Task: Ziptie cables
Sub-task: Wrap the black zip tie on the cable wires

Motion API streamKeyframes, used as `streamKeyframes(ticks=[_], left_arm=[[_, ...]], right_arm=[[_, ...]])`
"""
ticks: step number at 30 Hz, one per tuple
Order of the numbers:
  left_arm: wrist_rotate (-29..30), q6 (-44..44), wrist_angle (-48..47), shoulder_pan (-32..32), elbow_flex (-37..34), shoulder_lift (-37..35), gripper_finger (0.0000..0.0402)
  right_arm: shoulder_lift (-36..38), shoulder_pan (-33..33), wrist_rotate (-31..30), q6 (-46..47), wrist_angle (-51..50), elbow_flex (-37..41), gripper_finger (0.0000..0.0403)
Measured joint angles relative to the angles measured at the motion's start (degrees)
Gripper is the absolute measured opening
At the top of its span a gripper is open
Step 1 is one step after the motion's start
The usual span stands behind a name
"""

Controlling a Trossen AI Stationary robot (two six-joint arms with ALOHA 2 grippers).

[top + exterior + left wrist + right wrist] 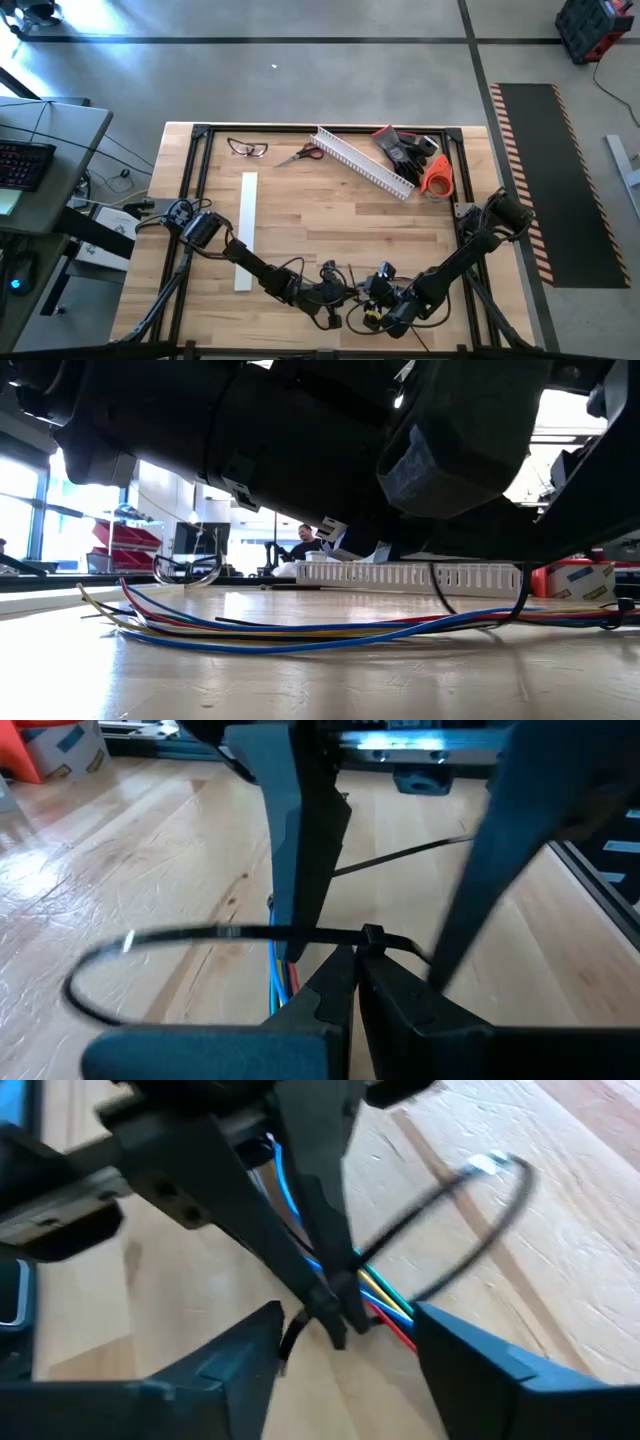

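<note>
The cables [300, 632], thin blue, red, yellow and green wires, lie flat on the wood near the table's front edge. A dark ziptie [150, 935] is bent into a loop [500, 1200] that seems to pass around the cables [385, 1295]. Its free tail [420, 850] slants away. My left gripper [335, 297] is shut on the ziptie. My right gripper [372, 300] is open. Its fingers [300, 850] stand on either side of the left fingertips and the tail. I cannot tell whether they touch the ziptie. My left gripper [357, 982] pinches the ziptie at its head [372, 935], where the loop closes, between its two fingertips. The fingers slant down toward the table's right. The loop stands out sideways from the hold, low over the wood, with the cables beneath it.
At the far edge lie a white slotted channel [362, 160], scissors [300, 155], glasses [247, 148], black gloves [405, 145] and an orange tape roll [437, 175]. A white strip [246, 230] lies at mid-left. A person [305, 540] sits in the room behind.
</note>
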State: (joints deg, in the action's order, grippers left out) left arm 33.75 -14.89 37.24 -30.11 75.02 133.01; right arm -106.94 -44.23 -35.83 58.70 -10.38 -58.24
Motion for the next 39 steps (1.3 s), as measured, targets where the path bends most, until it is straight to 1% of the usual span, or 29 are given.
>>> streamKeyframes(ticks=[4, 9, 10, 11, 13, 15, 17, 22, 25, 28, 31, 36, 37, 39], left_arm=[[0.4, 0.0, 0.0, -0.3, 0.0, 0.0, 0.0], [0.3, 0.0, 0.0, -0.4, 0.0, 0.0, 0.0], [0.1, 0.2, 0.0, -0.4, 0.0, 0.0, 0.0001], [-0.1, 0.6, 0.0, -0.4, 0.0, 0.0, 0.0002], [-0.7, 3.2, 0.0, -0.7, 0.0, 0.0, 0.0009], [-1.1, 5.7, -0.5, -1.3, 0.0, -0.4, 0.0027], [-1.0, 7.2, -3.0, -1.9, 0.0, -1.2, 0.0052], [2.6, 8.1, -14.1, -3.7, -0.1, -5.9, 0.0125], [1.7, 8.2, -16.7, -4.3, 0.0, -8.4, 0.0152], [0.9, 11.0, -16.0, -5.2, 0.0, -9.3, 0.0159], [1.4, 14.4, -12.4, -5.7, 0.0, -9.4, 0.0159], [0.8, 20.7, -11.1, -3.5, 0.0, -9.5, 0.0158], [0.3, 22.8, -10.9, -3.0, 0.0, -9.5, 0.0158], [-3.1, 25.9, -10.8, -1.7, 0.0, -9.5, 0.0161]], right_arm=[[0.0, 0.0, 0.5, 0.8, -2.0, 0.0, 0.0144], [0.0, -0.2, 1.9, -0.7, -2.1, -0.1, 0.0031], [0.0, -0.3, 2.0, -1.2, -2.1, -0.1, 0.0016], [0.0, -0.5, 1.9, -1.7, -2.3, -0.2, 0.001], [0.0, -0.7, 2.1, -1.4, -2.7, -0.7, 0.001], [0.0, -0.9, 2.5, -1.4, -3.4, -1.3, 0.0005], [0.0, -0.9, 2.1, -2.1, -4.6, -2.1, 0.0002], [0.0, -0.4, 1.6, -2.1, -7.3, -3.5, 0.0001], [0.0, 0.0, 1.6, -2.2, -7.5, -4.1, 0.0001], [0.0, 0.1, 1.6, -2.6, -7.6, -4.1, 0.0001], [0.0, 0.1, 1.8, -4.0, -6.9, -4.1, 0.0], [0.0, 0.1, 2.2, -8.7, -3.6, -4.1, 0.0], [0.0, 0.1, 2.3, -9.5, -3.2, -4.1, 0.0], [0.0, 0.1, 2.3, -10.8, -2.8, -4.1, 0.0]])
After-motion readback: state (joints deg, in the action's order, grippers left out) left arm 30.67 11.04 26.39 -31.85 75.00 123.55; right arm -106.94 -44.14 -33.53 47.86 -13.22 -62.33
